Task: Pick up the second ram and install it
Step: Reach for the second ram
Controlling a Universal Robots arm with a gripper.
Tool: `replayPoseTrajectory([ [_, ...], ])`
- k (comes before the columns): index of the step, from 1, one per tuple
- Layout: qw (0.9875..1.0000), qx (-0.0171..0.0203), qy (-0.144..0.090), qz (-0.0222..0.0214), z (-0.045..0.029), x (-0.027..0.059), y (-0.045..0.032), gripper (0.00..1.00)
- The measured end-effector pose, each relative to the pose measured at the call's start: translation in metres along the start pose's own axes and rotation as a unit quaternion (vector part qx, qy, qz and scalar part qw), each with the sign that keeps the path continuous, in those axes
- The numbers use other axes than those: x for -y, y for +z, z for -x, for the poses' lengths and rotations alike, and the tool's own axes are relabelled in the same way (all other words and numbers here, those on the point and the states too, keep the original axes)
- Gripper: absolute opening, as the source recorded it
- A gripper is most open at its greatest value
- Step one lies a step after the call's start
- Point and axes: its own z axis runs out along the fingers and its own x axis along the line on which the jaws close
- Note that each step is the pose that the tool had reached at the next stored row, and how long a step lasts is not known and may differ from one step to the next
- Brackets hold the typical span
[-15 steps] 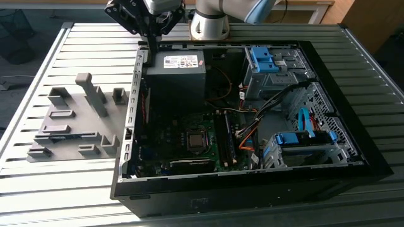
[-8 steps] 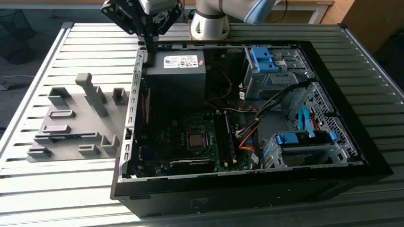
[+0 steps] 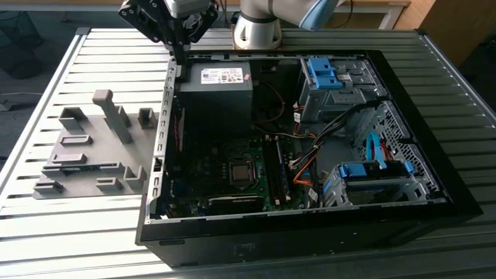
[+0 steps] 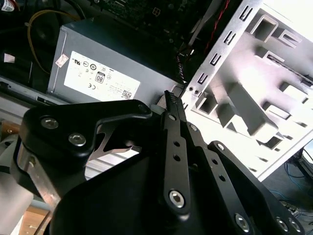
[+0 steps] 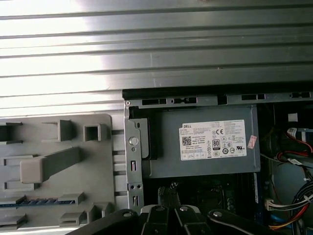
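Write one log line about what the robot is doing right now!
gripper: shut, empty | place: over case edge by power supply | ram: lying in fixture, untouched | install: not done

A white printed label (image 5: pixel 213 140) sits on the grey power supply (image 5: pixel 166 156). A small pink sticker (image 5: pixel 252 142) lies beside it. The wording "DELL" reads with certainty.

The motherboard (image 3: pixel 209 164) lies open from above, hemmed by the power supply (image 3: pixel 217 96) at one end and cables (image 3: pixel 308 165) and drive cages (image 3: pixel 333 87) toward the exterior view's right. The case wall (image 3: pixel 164 125), the gripper (image 3: pixel 180 58) above its far end, parts it from the grey fixture (image 3: pixel 78 125) and its upright post (image 3: pixel 111 113).
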Motion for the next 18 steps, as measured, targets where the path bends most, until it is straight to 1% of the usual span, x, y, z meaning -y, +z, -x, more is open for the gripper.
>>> replayPoseTrajectory([
  [9,1.0000,0.0000,0.000,0.0000,-0.0070,0.0005,-0.0001,0.11],
  [18,1.0000,0.0000,0.000,0.0000,-0.0173,0.0013,-0.0003,0.11],
])
